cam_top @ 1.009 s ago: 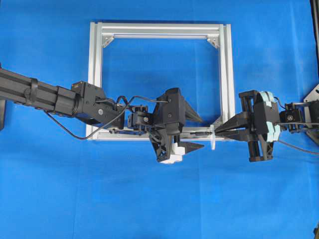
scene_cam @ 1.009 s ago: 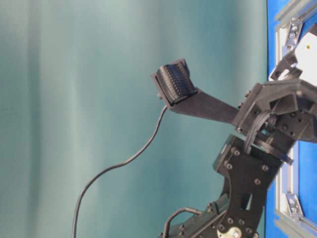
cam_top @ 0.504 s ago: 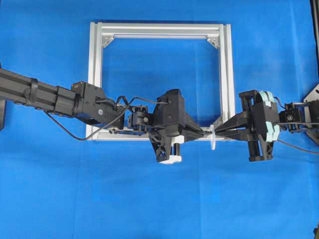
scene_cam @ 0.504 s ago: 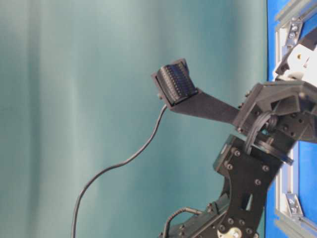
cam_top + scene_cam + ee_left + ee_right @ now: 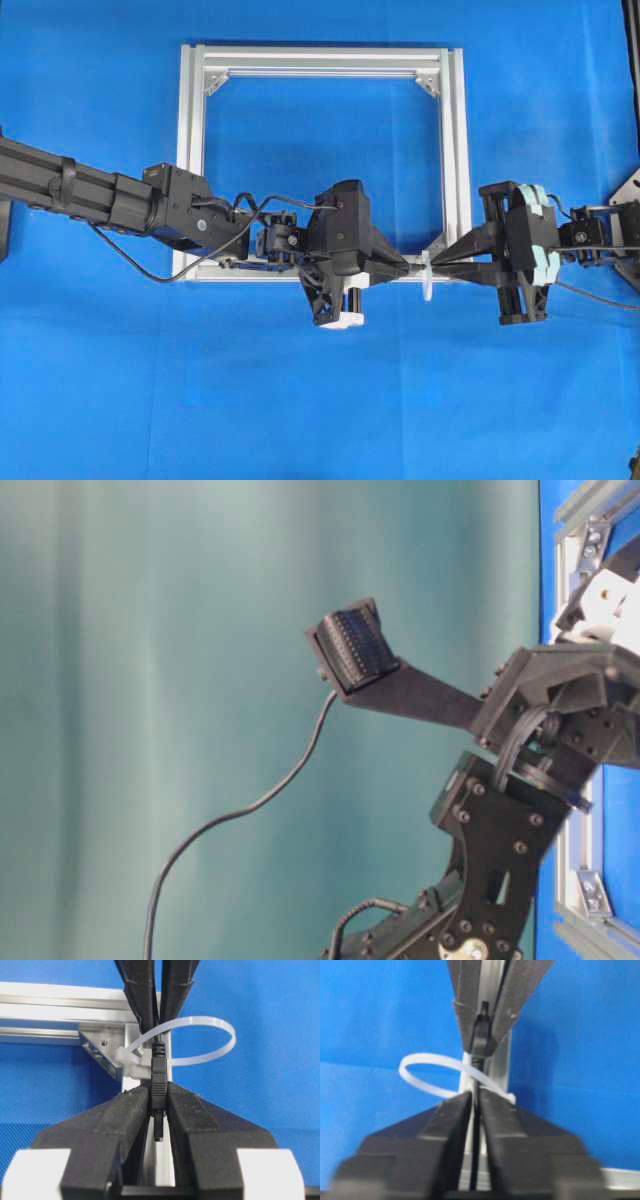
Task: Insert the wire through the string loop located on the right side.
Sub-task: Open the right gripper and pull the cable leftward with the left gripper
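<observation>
The wire's dark plug (image 5: 158,1072) is pinched in my left gripper (image 5: 158,1091), which is shut on it, its tip pointing back between the fingers. The thin black wire (image 5: 474,1160) runs from the plug through the white string loop (image 5: 205,1019) into my right gripper (image 5: 475,1097), which is shut on it just past the loop (image 5: 427,1056). From overhead, the left gripper (image 5: 400,268) and right gripper (image 5: 440,268) meet tip to tip at the loop (image 5: 427,287), over the near right corner of the silver frame (image 5: 320,60).
The square aluminium frame lies flat on the blue cloth (image 5: 300,400), with triangular corner brackets (image 5: 100,1047). Both arms stretch over its near rail. A black mount (image 5: 628,190) sits at the right edge. The frame's rail (image 5: 575,880) also shows at table level.
One second ago my left gripper stood open around the wire at the loop. It has since shut on the plug. The right gripper has stayed in place.
</observation>
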